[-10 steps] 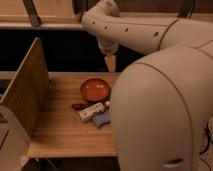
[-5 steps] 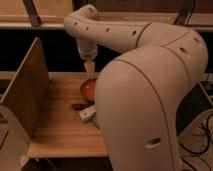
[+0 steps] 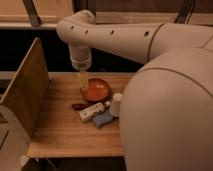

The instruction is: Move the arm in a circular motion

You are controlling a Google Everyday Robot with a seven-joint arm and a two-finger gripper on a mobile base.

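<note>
Arm body: the arm (image 3: 165,100) fills the near right of the view, its thick cream segment bulging from about 3 o'clock to 6 o'clock. It hides the right part of the tabletop (image 3: 65,135), so anything lying there cannot be checked before a sweep.

White cup: a small white cup (image 3: 116,104) stands just beside the near arm segment, at about 4 o'clock from the bowl. Judged risk: if the circle widens, the bulky segment could nudge it over.

Tube and cloth: a white tube-like item (image 3: 91,111) lies touching a blue cloth (image 3: 103,119) near the middle of the tabletop. A small dark object (image 3: 79,106) sits at their 10 o'clock. All look light and would likely skid if brushed.

Red bowl: a red bowl (image 3: 96,90) sits behind them, upright.

Hand: the hand (image 3: 82,80) hangs from the wrist, pointing down, at the bowl's 9 o'clock edge; I cannot tell how high it is relative to the rim or whether it touches. I cannot tell how the hand is set either. Judged risk: unless the hand is high enough to clear the rim, a circle traced at this height could clip it and drag or tip the bowl.

Side panel: a wooden panel (image 3: 27,85) stands tilted along the left edge, at 9 o'clock from the hand. A wide loop leftward might strike it.

Far arm link: the upper link runs from the elbow at 12 o'clock across to the right, in front of a dark background.
</note>
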